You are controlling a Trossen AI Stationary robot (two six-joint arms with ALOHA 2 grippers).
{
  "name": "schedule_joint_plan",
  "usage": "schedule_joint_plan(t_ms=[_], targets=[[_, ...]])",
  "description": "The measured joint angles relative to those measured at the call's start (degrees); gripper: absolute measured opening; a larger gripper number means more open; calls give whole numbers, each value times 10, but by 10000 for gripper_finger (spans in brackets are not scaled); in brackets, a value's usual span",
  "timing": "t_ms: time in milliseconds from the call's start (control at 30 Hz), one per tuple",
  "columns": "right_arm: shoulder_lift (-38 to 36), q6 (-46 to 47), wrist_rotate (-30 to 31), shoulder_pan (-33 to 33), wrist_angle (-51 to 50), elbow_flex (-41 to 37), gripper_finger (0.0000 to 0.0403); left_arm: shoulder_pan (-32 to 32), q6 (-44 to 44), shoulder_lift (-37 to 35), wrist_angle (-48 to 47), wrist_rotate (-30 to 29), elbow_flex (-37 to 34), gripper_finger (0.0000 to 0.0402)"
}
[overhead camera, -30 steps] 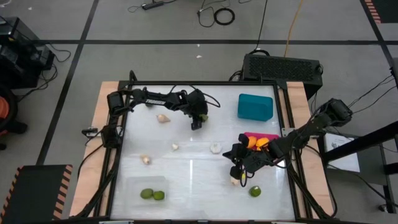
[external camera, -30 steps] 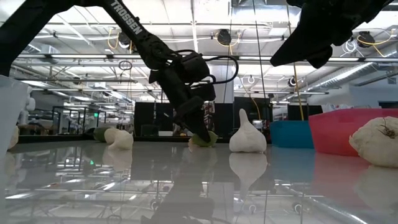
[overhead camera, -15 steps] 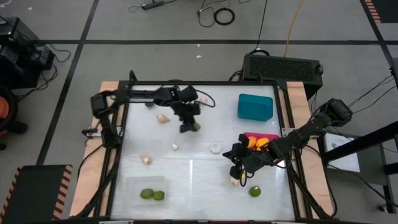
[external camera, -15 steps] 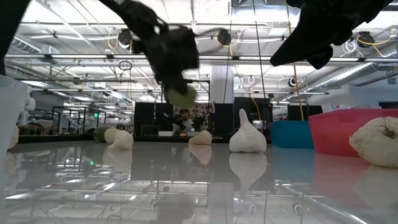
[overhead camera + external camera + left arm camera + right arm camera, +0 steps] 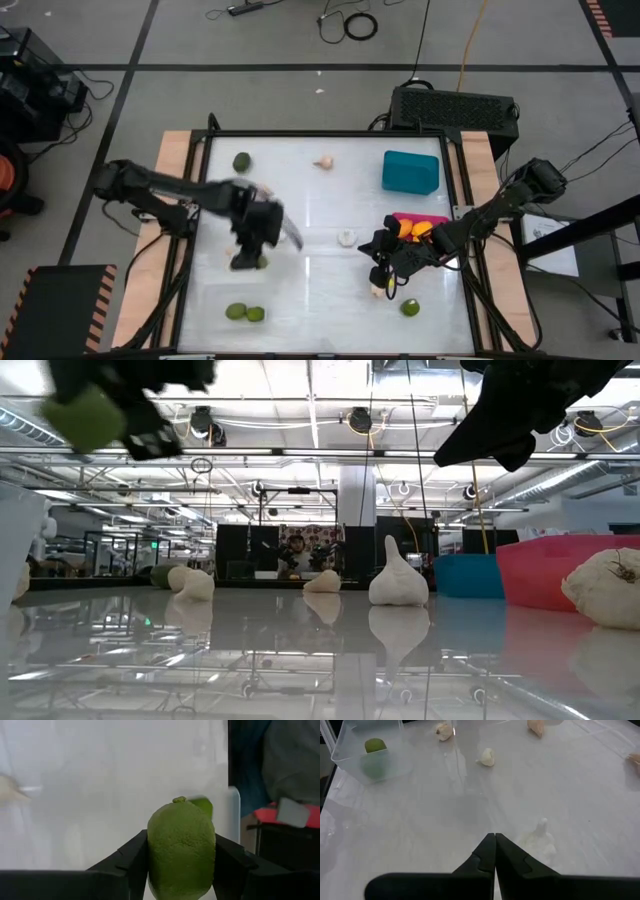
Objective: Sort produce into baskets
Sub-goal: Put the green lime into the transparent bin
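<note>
My left gripper [image 5: 256, 258] is shut on a dark green lime [image 5: 181, 851] and hangs above the table's near left part; the lime also shows high up in the low view [image 5: 85, 416]. The clear bin [image 5: 215, 305] at the near left holds two limes [image 5: 246, 313]. My right gripper [image 5: 495, 845] is shut and empty, high over the table near a garlic bulb [image 5: 378, 290]. The magenta bin [image 5: 432, 219] holds orange fruits, and the teal bin [image 5: 411, 171] stands behind it. A lime [image 5: 241, 162] and a garlic bulb [image 5: 323, 161] lie at the far side. My left gripper pinches the lime between its two fingers [image 5: 131, 865], one on each of its opposite sides [image 5: 152, 855]. The fingers come from above, pointing down. The lime is lifted well clear of the table.
Another garlic bulb [image 5: 346, 238] lies mid-table and a lime [image 5: 410, 308] lies at the near right. In the low view, garlic bulbs [image 5: 398, 575] stand on the glossy table. A black case [image 5: 455, 106] sits beyond the table's far edge.
My left gripper has lifted the lime off the table at the far middle and carried it up and toward the near left edge, close to the clear bin. Its moving away has uncovered a lime and a garlic bulb at the far side.
</note>
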Motion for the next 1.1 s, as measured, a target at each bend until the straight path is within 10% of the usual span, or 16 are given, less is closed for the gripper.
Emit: schedule_joint_plan(t_ms=[333,633,1100], targets=[[0,2,27,-1,6,0,0,-200,-205,-6,80,-121,-33,173],[0,2,29,-5,31,-1,0,-294,-217,-6,108,-300,-33,174],[0,12,28,-5,30,-1,0,-319,-269,-6,111,-314,-33,229]])
